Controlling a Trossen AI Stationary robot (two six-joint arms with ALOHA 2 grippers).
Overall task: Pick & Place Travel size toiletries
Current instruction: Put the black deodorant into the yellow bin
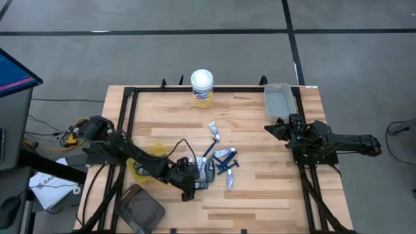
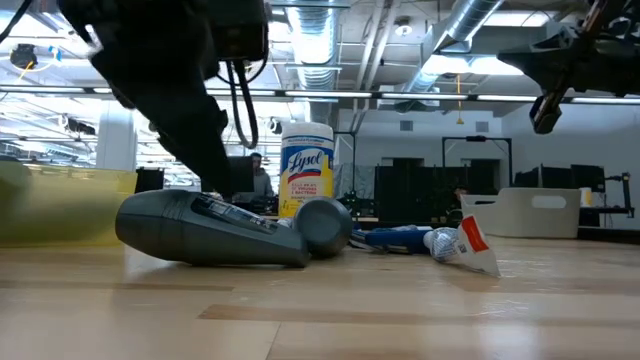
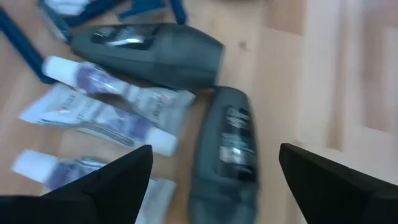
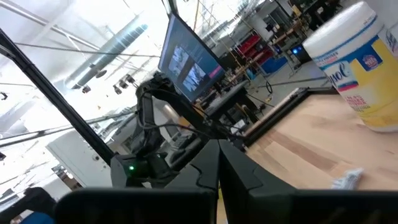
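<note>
The left end effector [image 3: 211, 180], fingers apart, is hovering over a dark grey stick [image 3: 229, 152] at the table's [image 1: 273, 195] six o'clock; it should straddle the stick's width. The right end effector [image 1: 281, 129], fingers together, is waiting at three o'clock.

Bright overhead light, blurred wrist views.

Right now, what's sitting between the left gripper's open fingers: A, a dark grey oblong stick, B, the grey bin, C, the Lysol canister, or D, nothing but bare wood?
A: in the left wrist view, the left gripper hangs with its fingers spread on either side of a dark grey stick, which lies on the table beside the white tubes.
</note>
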